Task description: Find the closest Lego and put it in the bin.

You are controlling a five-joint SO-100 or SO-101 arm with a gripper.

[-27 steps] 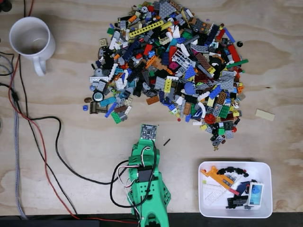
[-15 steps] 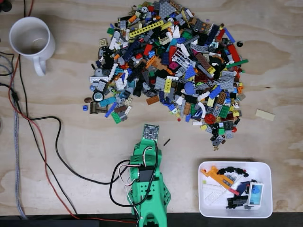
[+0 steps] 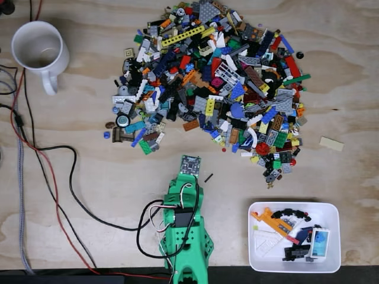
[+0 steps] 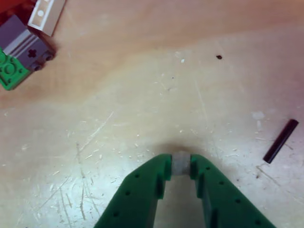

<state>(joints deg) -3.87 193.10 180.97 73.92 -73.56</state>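
Gripper (image 4: 181, 164) of mine has crept slightly right, pinching a small grey piece (image 4: 181, 162), while the bin (image 3: 294, 236) lies long-axis left-right, near right.

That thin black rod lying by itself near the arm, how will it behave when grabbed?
The thin black rod looks narrow and round, so it may roll on the wooden table. Probably light and stiff. Lying flat, it might slip from the end effector.

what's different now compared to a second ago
The green arm crept slightly toward the Lego pile, drifting a little right in the fixed view. Nothing was picked up or dropped. The pile, the bin, the mug and the black stick stayed put.
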